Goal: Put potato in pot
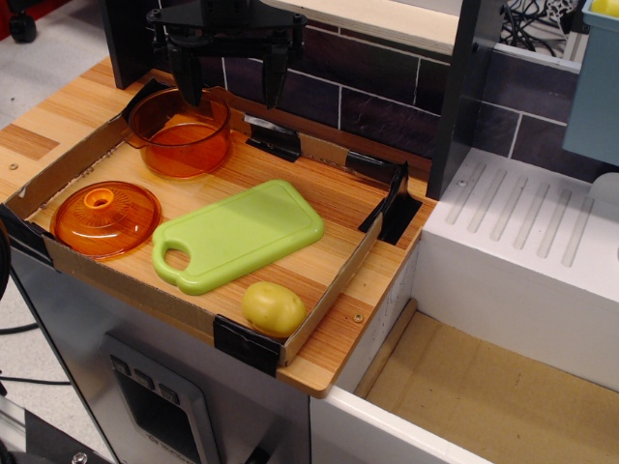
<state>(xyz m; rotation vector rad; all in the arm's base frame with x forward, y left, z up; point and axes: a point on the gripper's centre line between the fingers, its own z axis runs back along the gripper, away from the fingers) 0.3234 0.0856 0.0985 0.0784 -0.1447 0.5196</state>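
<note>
Claw [230, 75]: black, hanging at the desk's back edge, two fingers pointing down and spread apart, nothing between them.
Pot [180, 132]: at the desk's [334, 198] back left corner, just under the left finger.
Potato [274, 308]: front right corner, beside the cutting board [237, 235].
Lid [105, 217]: front left corner.
Writing: none readable.
</note>
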